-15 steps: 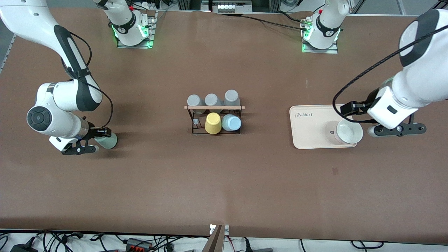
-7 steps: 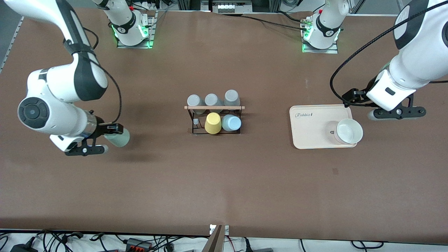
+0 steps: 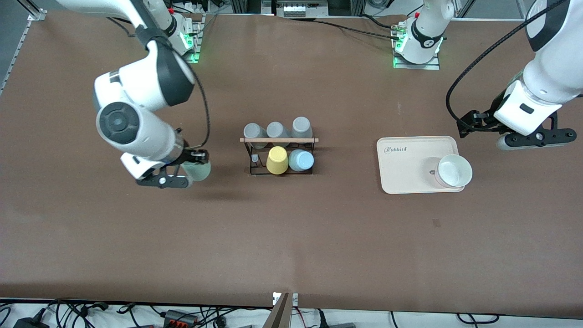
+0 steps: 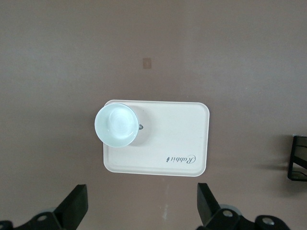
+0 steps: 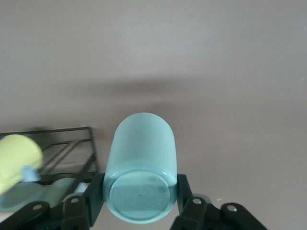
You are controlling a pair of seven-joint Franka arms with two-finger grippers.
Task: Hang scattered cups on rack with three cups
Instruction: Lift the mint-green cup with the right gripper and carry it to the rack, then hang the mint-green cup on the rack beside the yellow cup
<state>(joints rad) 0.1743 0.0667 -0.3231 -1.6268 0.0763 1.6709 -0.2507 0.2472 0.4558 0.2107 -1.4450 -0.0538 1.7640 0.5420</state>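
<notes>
My right gripper (image 3: 189, 172) is shut on the pale mint green cup (image 3: 197, 171) and holds it in the air beside the rack, toward the right arm's end of the table. In the right wrist view the cup (image 5: 140, 165) sits base-first between the fingers (image 5: 92, 194). The black wire rack (image 3: 278, 155) with a wooden bar stands mid-table. The light blue cup (image 3: 301, 160) hangs on it beside a yellow cup (image 3: 277, 160), with three grey cups (image 3: 276, 131) on the row farther from the camera. My left gripper (image 3: 533, 137) is open and empty, up over the table just off the tray.
A cream tray (image 3: 410, 159) with a white bowl (image 3: 453, 171) lies toward the left arm's end; both show in the left wrist view, the tray (image 4: 177, 148) and the bowl (image 4: 115, 125). The rack's corner (image 4: 297, 165) shows at that view's edge.
My right arm has lifted the mint cup off the table and carried it toward the rack. My left gripper has risen and drawn back from the tray toward its base.
</notes>
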